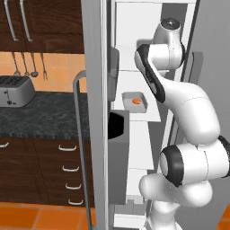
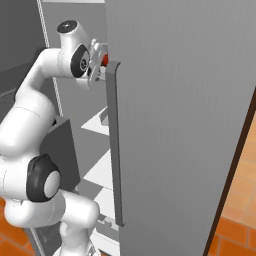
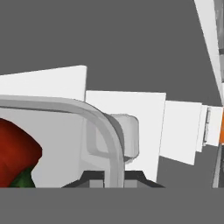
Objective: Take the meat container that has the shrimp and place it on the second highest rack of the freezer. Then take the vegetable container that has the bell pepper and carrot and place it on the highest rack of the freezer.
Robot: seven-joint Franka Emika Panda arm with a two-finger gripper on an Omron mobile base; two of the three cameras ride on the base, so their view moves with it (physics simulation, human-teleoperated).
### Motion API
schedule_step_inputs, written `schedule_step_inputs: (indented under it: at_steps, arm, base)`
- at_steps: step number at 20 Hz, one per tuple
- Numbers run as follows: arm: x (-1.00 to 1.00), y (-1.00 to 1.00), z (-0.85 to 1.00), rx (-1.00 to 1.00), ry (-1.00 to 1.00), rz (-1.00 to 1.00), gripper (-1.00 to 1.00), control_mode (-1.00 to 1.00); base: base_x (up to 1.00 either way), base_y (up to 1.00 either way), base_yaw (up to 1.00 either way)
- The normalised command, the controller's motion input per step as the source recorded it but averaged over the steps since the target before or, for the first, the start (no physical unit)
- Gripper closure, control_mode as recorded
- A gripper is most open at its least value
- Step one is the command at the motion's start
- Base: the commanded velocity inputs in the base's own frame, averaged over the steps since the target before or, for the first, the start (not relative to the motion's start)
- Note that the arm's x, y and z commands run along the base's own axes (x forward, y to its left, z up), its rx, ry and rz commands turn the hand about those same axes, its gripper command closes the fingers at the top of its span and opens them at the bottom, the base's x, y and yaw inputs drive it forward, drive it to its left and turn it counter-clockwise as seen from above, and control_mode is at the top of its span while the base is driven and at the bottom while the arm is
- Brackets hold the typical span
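Observation:
My gripper point(image 3: 113, 178) is shut on the grey rim of the vegetable container point(image 3: 65, 144). The red bell pepper point(image 3: 17, 153) lies in it at the left; the carrot is hidden. In the right base view the hand point(image 2: 97, 60) is high inside the open freezer point(image 1: 134, 27), and the bell pepper point(image 2: 105, 60) peeks out beside the door handle. The highest rack point(image 1: 126, 60) is at the hand's height. One shelf lower, on the second highest rack point(image 1: 150, 116), sits the meat container point(image 1: 134, 101) with the orange shrimp point(image 1: 136, 101).
The open left door point(image 1: 96, 112), with its grey bins point(image 1: 117, 134) and long bar handle point(image 1: 80, 134), stands left of the shelves. The grey right door point(image 2: 175, 125) and its handle point(image 2: 114, 150) are close beside the hand. A toaster point(image 1: 15, 90) sits on the dark counter.

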Motion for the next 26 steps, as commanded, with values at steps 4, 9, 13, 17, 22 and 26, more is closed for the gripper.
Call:
schedule_step_inputs:
  at_steps: [4, 9, 13, 17, 22, 26]
  arm:
    - [0.41, -0.01, -0.1, 0.0, 0.0, 0.0, 1.0, -1.0]
    - [0.6, -0.08, 0.0, 0.0, 0.0, 0.0, 1.0, -1.0]
    - [0.44, -0.16, -0.11, 0.0, 0.0, 0.0, 1.0, -1.0]
    - [0.2, -0.1, -0.32, 0.0, 0.0, 0.0, 1.0, -1.0]
    - [0.32, -0.03, -0.12, 0.0, 0.0, 0.0, 1.0, -1.0]
    - [0.41, 0.0, -0.02, 0.0, 0.0, 0.0, 1.0, -1.0]
  base:
    - [0.0, 0.0, 0.0]
    - [0.0, 0.0, 0.0]
    - [0.0, 0.0, 0.0]
    - [0.0, 0.0, 0.0]
    - [0.0, 0.0, 0.0]
    - [0.0, 0.0, 0.0]
